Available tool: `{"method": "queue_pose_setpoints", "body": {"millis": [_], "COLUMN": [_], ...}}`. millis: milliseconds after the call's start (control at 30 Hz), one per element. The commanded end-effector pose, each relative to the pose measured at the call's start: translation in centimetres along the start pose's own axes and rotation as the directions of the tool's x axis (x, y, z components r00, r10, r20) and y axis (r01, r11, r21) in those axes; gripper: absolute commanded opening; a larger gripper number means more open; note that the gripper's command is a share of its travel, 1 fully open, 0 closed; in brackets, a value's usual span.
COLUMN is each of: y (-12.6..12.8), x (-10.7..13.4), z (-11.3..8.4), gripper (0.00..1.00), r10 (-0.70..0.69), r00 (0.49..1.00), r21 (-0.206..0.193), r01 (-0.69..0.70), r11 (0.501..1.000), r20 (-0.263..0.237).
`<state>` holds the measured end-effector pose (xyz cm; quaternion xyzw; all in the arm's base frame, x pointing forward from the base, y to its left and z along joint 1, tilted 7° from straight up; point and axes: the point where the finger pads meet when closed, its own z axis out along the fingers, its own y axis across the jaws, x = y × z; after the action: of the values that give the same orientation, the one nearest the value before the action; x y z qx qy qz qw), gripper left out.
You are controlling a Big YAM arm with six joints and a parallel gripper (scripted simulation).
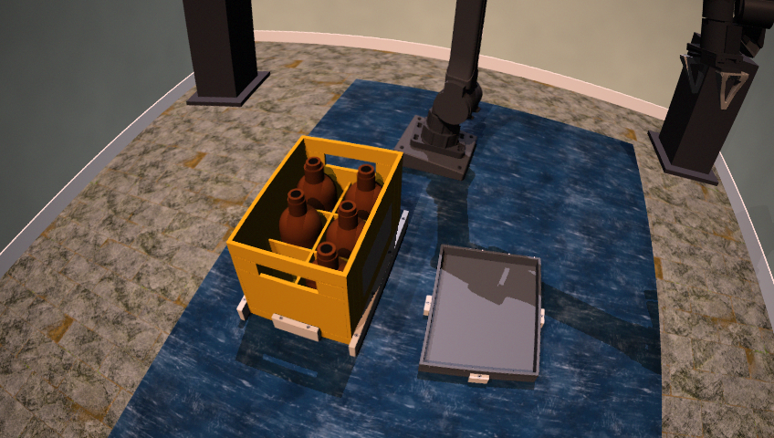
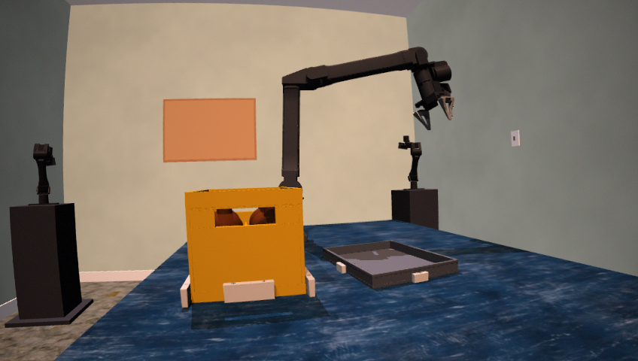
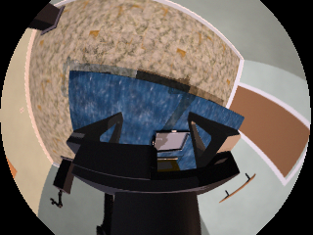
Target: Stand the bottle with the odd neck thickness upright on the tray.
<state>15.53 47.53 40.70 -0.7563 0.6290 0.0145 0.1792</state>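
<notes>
The single dark arm rises upright from its base plate, bends sharply at the elbow, and reaches a long forearm out to the right, climbing slightly toward the wrist. From there the wrist turns steeply downward, a little tilted, and the gripper hangs high at its end. Its two pale, open-framed triangular fingers stand wide apart, with nothing between them.

5 bottles — 1 crate, 1 tray.
</notes>
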Motion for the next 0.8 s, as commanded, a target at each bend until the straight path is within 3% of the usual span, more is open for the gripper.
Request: {"method": "queue_pose_setpoints", "body": {"millis": [0,533,567,767], "y": [-0.1,-0.1,-0.5,-1.6], "x": [-0.1,-0.1,-0.6,0.8], "z": [-0.5,-0.5,-1.5,0.3], "gripper": [1.0,1.0,1.0,1.0], "r10": [0.002,0.002,0.005,0.082], "r00": [1.0,1.0,0.999,0.997], "r21": [0.006,0.006,0.018,0.008], "r01": [-0.002,-0.002,-0.006,-0.082], "r11": [1.0,1.0,1.0,0.997], "r20": [0.011,0.011,0.035,0.002]}}
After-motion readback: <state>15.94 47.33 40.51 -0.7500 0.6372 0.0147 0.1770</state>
